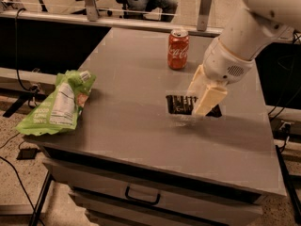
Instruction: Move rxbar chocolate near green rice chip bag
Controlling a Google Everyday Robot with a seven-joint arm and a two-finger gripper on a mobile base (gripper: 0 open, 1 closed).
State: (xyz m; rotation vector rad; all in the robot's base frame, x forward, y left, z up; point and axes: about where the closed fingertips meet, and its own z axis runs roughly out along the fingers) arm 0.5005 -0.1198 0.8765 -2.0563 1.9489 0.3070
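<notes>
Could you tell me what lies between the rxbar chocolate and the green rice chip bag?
Only bare tabletop separates rxbar chocolate and green rice chip bag in the camera view; the gripper is over the bar.

Gripper, center-right of frame, hid approx. the right half of the rxbar chocolate; its lettering was too small to read. Arm ran off upper-right edge, drawers off bottom edge.
</notes>
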